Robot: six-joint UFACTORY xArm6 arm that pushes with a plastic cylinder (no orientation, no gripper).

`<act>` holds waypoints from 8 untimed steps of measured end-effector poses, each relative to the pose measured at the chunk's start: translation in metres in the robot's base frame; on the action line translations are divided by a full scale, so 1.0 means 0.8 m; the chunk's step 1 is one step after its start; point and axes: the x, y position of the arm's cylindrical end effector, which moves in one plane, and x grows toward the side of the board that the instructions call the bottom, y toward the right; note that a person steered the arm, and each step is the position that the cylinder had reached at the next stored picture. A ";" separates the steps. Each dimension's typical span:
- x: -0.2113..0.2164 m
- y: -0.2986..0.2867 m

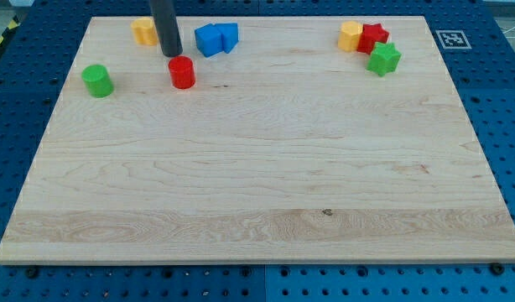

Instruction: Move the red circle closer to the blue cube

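Observation:
The red circle (182, 73) is a short red cylinder standing on the wooden board near the view's top left. The blue cube (209, 40) sits a little up and to the right of it, touching a second blue block (227, 36) on its right. A small gap separates the red circle from the blue cube. My tip (171, 54) is the lower end of the dark rod; it rests just above and slightly left of the red circle, close to its upper edge, and left of the blue cube.
A yellow block (144, 31) sits behind the rod at the top left. A green cylinder (97, 80) stands near the left edge. At the top right are a yellow block (351, 36), a red star (373, 37) and a green star (383, 59).

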 end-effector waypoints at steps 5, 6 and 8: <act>0.234 0.003; 0.195 0.042; 0.102 0.091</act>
